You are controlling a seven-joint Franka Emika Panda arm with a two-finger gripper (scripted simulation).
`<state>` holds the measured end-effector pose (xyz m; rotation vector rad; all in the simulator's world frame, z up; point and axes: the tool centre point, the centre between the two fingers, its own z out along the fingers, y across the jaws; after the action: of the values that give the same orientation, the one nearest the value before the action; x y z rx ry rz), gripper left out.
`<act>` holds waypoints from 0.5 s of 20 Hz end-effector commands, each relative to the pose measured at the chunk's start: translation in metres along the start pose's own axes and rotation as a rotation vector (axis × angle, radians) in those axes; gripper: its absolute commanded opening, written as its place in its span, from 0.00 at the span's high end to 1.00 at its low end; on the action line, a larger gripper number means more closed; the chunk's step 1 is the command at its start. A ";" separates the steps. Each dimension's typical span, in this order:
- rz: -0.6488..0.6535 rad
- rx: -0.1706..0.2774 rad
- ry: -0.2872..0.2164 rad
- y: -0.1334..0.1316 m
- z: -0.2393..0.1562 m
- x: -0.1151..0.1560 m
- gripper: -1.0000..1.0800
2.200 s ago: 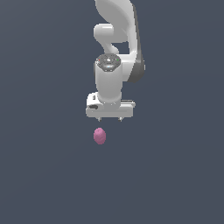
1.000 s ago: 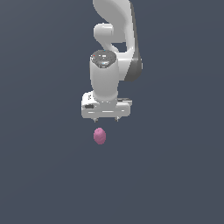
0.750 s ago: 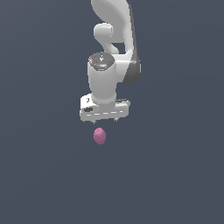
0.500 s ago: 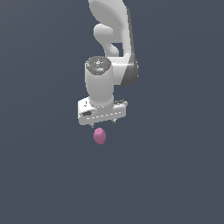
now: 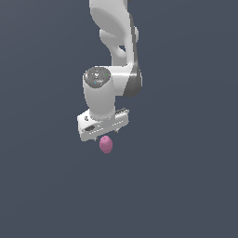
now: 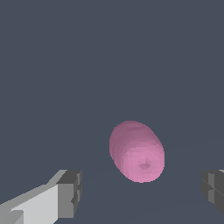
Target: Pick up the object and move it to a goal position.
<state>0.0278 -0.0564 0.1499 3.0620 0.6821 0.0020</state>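
Pink object, one, between open jaws

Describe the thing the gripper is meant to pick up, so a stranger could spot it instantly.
Find the white robot arm reaching down over the plain dark grey floor. Just under its gripper sits the object, a small smooth egg-shaped lump. It is pink-magenta, the only coloured thing in the scene.

The white arm reaches down from above, its wrist bent so the pincer points downward, slightly twisted. The pincer's two grey-tipped fingers stand wide apart, gripping nothing.
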 end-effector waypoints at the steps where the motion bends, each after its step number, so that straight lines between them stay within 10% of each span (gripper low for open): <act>1: -0.035 0.002 0.000 0.003 0.002 0.001 0.04; 10: -0.083 0.005 0.000 0.008 0.005 0.002 0.04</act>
<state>0.0325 -0.0634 0.1446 3.0369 0.8034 -0.0003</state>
